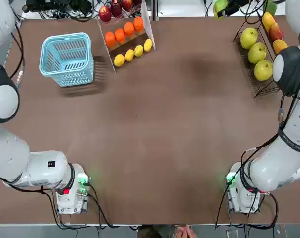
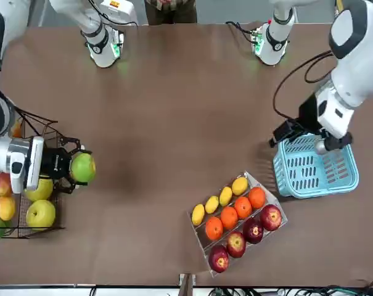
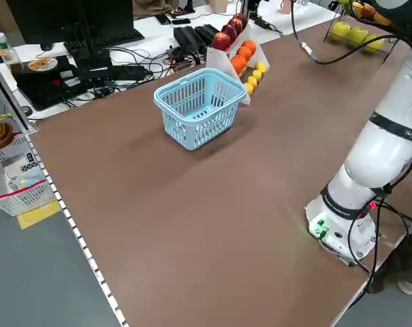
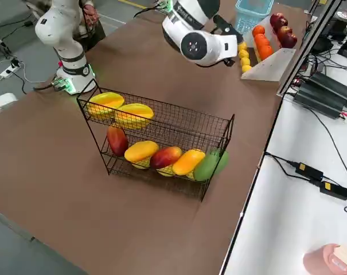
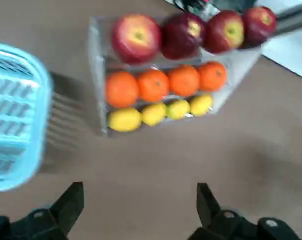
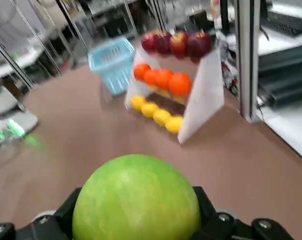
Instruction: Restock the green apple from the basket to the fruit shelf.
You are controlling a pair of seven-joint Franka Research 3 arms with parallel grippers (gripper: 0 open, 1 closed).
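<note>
The right end effector (image 2: 75, 168) is clamped on the green apple (image 2: 83, 167), one finger on each side of the fruit, and holds it in the air just beside the fruit shelf (image 2: 35, 179), at the side of the shelf that faces the desk's middle. In the right wrist view the green apple (image 6: 136, 200) fills the gap between the two fingers (image 6: 58, 215). The black wire fruit shelf (image 1: 256, 59) stands at the desk's far right corner with three yellow-green apples (image 1: 257, 52) in a row on one slanted tier. From the right side it also shows mangoes (image 4: 165, 157) on its lower tier.

The left end effector (image 5: 138, 212) hangs above the desk (image 1: 169, 134) with its fingers (image 5: 71, 205) spread wide and nothing between them. In the front view it sits over the near rim of the basket (image 2: 314, 166). The light-blue basket (image 1: 67, 59) stands at the far left of the desk, with no fruit visible inside it.

Just beside the basket, toward the desk's middle, is a clear stepped stand (image 1: 126, 34) with red apples (image 2: 245, 237), oranges (image 2: 235, 213) and lemons (image 2: 218, 200) in three rows.

A person's hands (image 1: 185, 232) show at the near edge of the desk between the two arm bases.
</note>
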